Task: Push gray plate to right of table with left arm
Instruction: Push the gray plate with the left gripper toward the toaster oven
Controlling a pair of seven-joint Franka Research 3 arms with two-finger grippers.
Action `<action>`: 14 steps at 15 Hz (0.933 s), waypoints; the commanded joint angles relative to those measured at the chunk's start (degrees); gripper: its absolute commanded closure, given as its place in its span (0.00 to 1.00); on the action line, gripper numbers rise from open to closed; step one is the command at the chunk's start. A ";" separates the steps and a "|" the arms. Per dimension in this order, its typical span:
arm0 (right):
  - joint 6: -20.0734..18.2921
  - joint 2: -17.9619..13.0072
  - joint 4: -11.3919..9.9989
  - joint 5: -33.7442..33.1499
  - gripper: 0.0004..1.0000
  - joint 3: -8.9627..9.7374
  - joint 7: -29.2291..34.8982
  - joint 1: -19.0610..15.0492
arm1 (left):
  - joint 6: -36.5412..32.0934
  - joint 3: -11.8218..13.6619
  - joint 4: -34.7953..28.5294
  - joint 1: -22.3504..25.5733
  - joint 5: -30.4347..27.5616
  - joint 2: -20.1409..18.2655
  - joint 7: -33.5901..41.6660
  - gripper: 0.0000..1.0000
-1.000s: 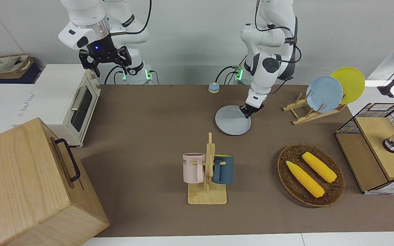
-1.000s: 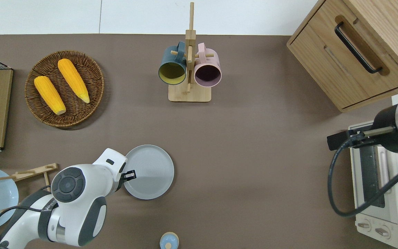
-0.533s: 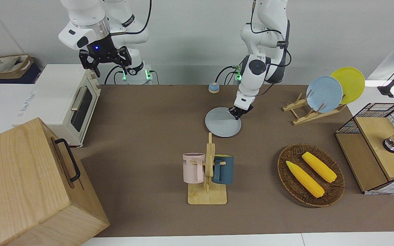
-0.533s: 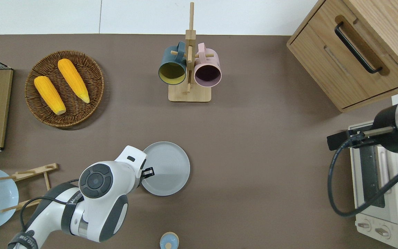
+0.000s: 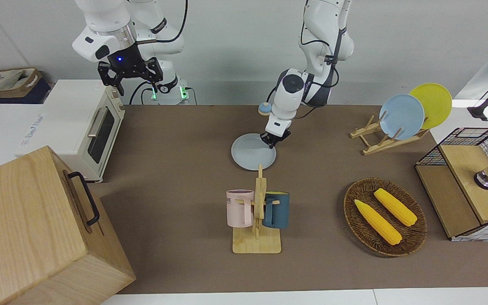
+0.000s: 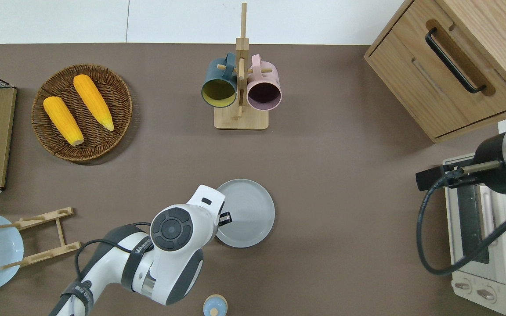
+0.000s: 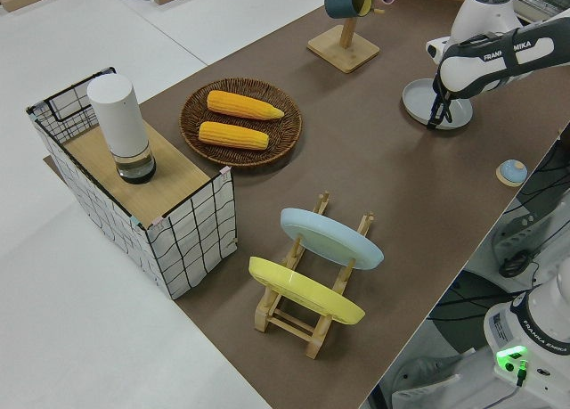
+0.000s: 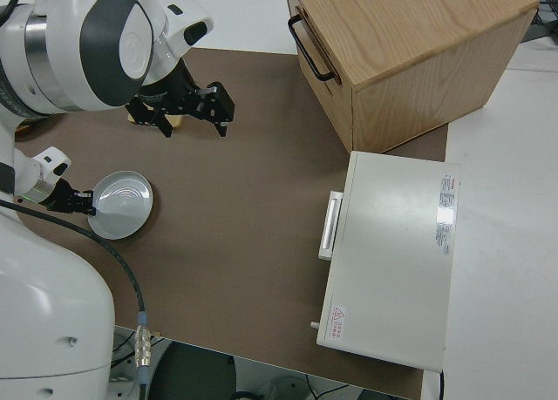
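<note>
We see the gray plate [image 6: 248, 210] lying flat on the table [image 6: 332, 175], about midway along its length and closer to the robots' edge than to the opposite one. It sits nearer to the robots than the mug rack [image 6: 240, 83], which carries a blue mug [image 6: 218, 85] and a pink mug [image 6: 263, 87]. The left gripper [image 6: 225, 218] is down at the plate, its black fingertips on the rim that faces the left arm's end of the table. Its jaws are nearly closed. The left arm [image 6: 165, 250] reaches in low across the robots' edge of the table. A small blue bell [image 5: 264, 109] sits by that edge, close to the arm. Toward the left arm's end we see a wicker basket [image 6: 51, 145] with two corn cobs [image 6: 92, 101], and a wooden rack [image 5: 386, 140] holding a light-blue plate [image 5: 401, 116] and a yellow plate [image 5: 432, 101]. The right arm is parked, and the jaws of the right gripper [image 5: 130, 82] are spread wide.
</note>
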 commanded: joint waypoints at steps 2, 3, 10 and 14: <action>-0.83 -0.17 0.45 0.59 0.02 0.77 0.14 -1.15 | 0.66 -4.95 6.98 -1.04 -0.94 8.19 -6.48 1.00; -0.83 -0.17 0.45 0.59 0.02 0.86 0.14 -1.15 | 0.83 -6.10 8.56 -1.48 -0.93 9.33 -8.06 1.00; -0.91 -0.17 0.45 0.59 0.02 0.86 0.05 -1.15 | 2.33 -6.37 15.95 -7.19 -0.32 15.22 -15.54 1.00; -0.83 -0.17 0.45 0.59 0.02 0.86 0.05 -1.15 | 2.33 -6.37 21.40 -10.53 1.52 18.22 -21.16 1.00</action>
